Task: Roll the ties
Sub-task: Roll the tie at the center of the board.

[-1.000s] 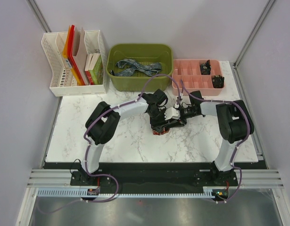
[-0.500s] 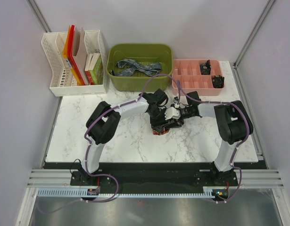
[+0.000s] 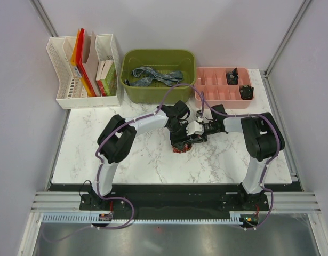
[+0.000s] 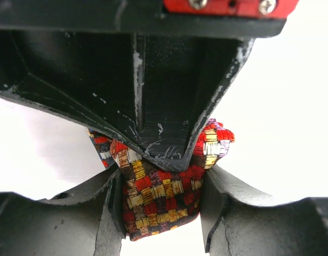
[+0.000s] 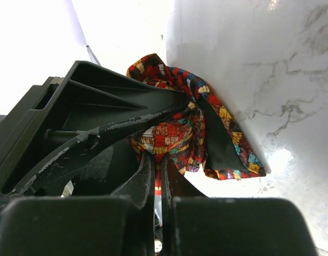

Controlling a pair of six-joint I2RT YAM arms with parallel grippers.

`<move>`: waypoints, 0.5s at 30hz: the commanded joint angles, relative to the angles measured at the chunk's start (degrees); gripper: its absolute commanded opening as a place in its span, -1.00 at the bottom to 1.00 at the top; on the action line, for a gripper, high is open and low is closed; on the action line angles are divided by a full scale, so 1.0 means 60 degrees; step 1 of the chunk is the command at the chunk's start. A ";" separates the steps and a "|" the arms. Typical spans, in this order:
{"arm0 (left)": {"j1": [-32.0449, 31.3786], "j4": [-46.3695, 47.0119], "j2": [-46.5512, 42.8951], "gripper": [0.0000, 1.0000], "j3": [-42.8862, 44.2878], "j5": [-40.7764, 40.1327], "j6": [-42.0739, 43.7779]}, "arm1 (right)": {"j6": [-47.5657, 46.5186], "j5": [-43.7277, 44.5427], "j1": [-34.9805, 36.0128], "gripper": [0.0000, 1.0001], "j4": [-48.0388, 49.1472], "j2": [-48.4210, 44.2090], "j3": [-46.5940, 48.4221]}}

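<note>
The red, orange and dark patterned tie (image 4: 164, 194) is bunched into a thick roll at mid-table, and only a sliver of this tie (image 3: 177, 150) shows from above. My left gripper (image 4: 162, 210) has its jaws pressed on both sides of the roll. My right gripper (image 5: 161, 178) comes in from the right, shut on a thin fold of the same tie (image 5: 169, 136), whose loose pointed end lies on the marble. Both grippers meet over the roll: left gripper (image 3: 180, 140), right gripper (image 3: 192, 130). A blue-grey tie (image 3: 153, 76) lies in the green bin.
The green bin (image 3: 158, 95) stands at the back centre. A white file organizer (image 3: 65, 98) with books is at the back left. A pink compartment tray (image 3: 214, 89) holding small dark items is at the back right. Marble tabletop (image 3: 89, 168) surrounds the arms.
My right gripper has shifted slightly left toward the left gripper and closed on the tie's fabric. The left gripper has kept its hold on the roll.
</note>
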 commanded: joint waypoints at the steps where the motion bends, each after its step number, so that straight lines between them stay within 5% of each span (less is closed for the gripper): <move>1: 0.0156 -0.0124 -0.0029 0.07 -0.0474 -0.0038 0.0319 | -0.0793 0.1573 -0.0117 -1.00 -0.0312 0.0388 -0.0039; 8: 0.0230 0.0491 -0.0938 0.39 -0.0753 0.0372 0.0128 | -0.1218 0.2144 -0.0235 -1.00 -0.0751 0.0519 0.0107; 15: 0.0244 0.0799 -0.0997 0.50 -0.0870 0.0445 0.0069 | -0.1628 0.2818 -0.0264 -1.00 -0.1278 0.0651 0.0298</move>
